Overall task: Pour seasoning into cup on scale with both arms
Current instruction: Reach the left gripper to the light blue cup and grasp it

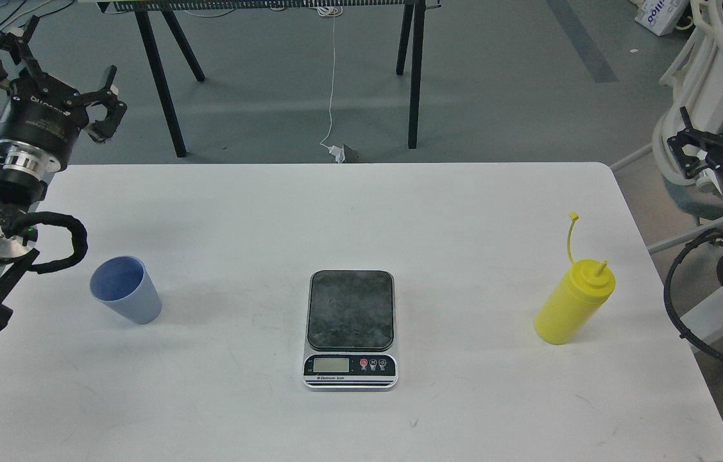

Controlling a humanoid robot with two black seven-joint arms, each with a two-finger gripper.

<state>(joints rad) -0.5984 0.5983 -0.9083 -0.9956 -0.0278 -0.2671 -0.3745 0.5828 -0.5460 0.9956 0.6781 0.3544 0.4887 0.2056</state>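
Observation:
The light-blue ribbed cup point(127, 292) stands upright on the left of the white table point(361, 212), empty as far as I can see. Centred near the front lies the scale point(350, 311), its dark platform bare and its display facing me. To the right stands the yellow seasoning bottle point(573, 305), nozzle uncapped and cap strap sticking up. My left gripper point(63, 61) hangs open above the table's far left corner, well behind the cup. Past the right edge my right gripper point(720, 131) is open, apart from the bottle. Neither holds anything.
Black trestle legs point(165, 90) and a white cable point(332, 83) with a plug are on the floor beyond the table. A white chair frame point(701, 83) stands behind my right arm. The table's rounded far right corner point(605, 170) is near that arm.

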